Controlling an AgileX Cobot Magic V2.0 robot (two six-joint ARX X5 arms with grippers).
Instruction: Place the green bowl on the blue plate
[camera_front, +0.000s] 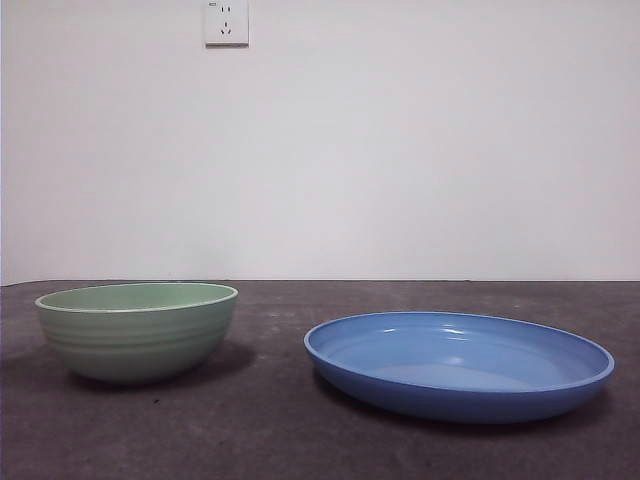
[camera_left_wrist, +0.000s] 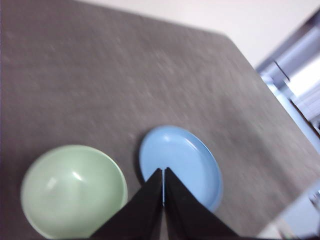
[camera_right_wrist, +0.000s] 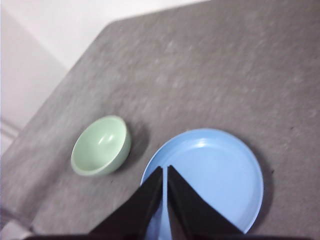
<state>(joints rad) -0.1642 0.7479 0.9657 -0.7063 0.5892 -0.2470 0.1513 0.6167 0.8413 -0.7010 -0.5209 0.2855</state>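
Note:
The green bowl (camera_front: 138, 330) stands upright and empty on the dark table, left in the front view. The blue plate (camera_front: 458, 362) lies to its right, a gap between them, also empty. Neither arm shows in the front view. My left gripper (camera_left_wrist: 163, 171) is shut and empty, high above the table, with the bowl (camera_left_wrist: 73, 191) and plate (camera_left_wrist: 182, 162) below it. My right gripper (camera_right_wrist: 165, 169) is shut and empty, also high, over the near part of the plate (camera_right_wrist: 210, 175), with the bowl (camera_right_wrist: 101, 145) off to the side.
The dark grey table (camera_front: 300, 440) runs back to a white wall with a socket (camera_front: 226, 22). The table's edges (camera_left_wrist: 260, 90) show in both wrist views.

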